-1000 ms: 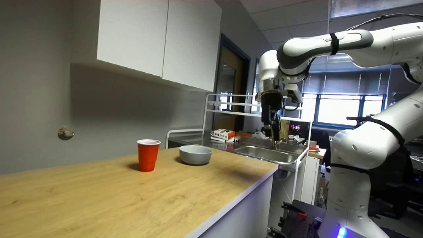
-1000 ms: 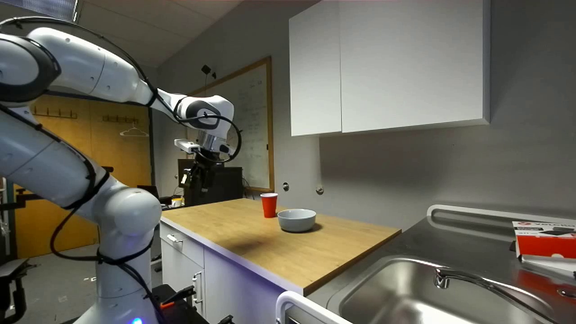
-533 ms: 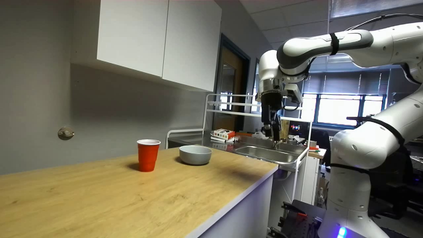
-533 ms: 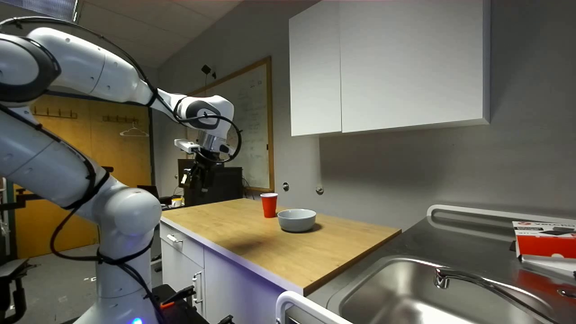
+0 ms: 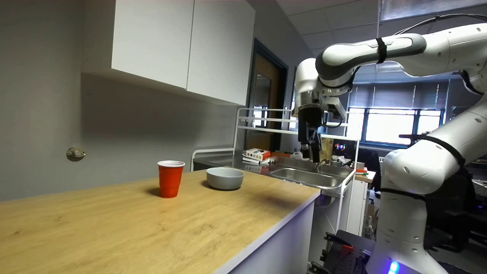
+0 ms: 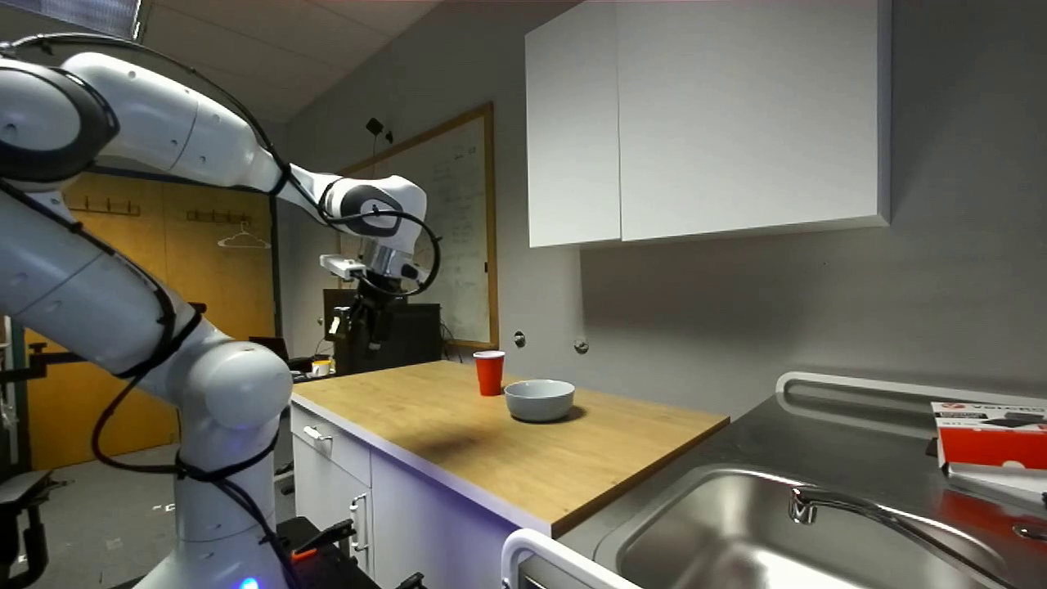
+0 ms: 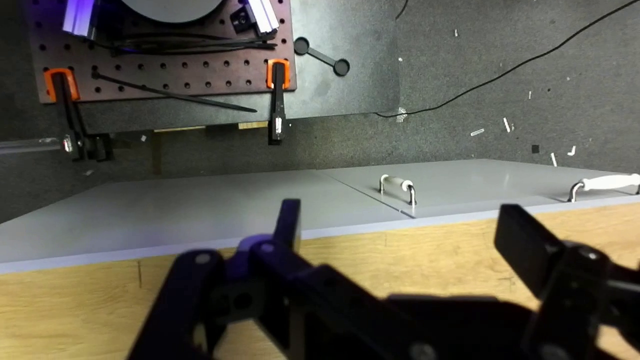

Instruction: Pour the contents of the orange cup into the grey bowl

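The orange cup (image 5: 169, 181) stands upright on the wooden counter in both exterior views (image 6: 489, 375). Its contents are hidden. The grey bowl (image 5: 225, 179) stands upright beside it, a short gap away, and also shows in both exterior views (image 6: 540, 401). The bowl's inside is hidden. My gripper (image 5: 311, 154) hangs in the air, fingers down, well above the counter and apart from cup and bowl. In the wrist view the gripper (image 7: 398, 217) is open, with nothing between its fingers. Cup and bowl are out of the wrist view.
The wooden counter (image 5: 125, 228) ends at a front edge toward the robot's base. White wall cabinets (image 5: 152, 42) hang over its back. A metal sink (image 6: 720, 523) and a white rack (image 5: 281, 131) stand beside the counter. A red and white box (image 6: 991, 438) lies by the sink.
The arm and gripper have shifted slightly toward the counter within the last half second. The cup and the bowl have not moved.
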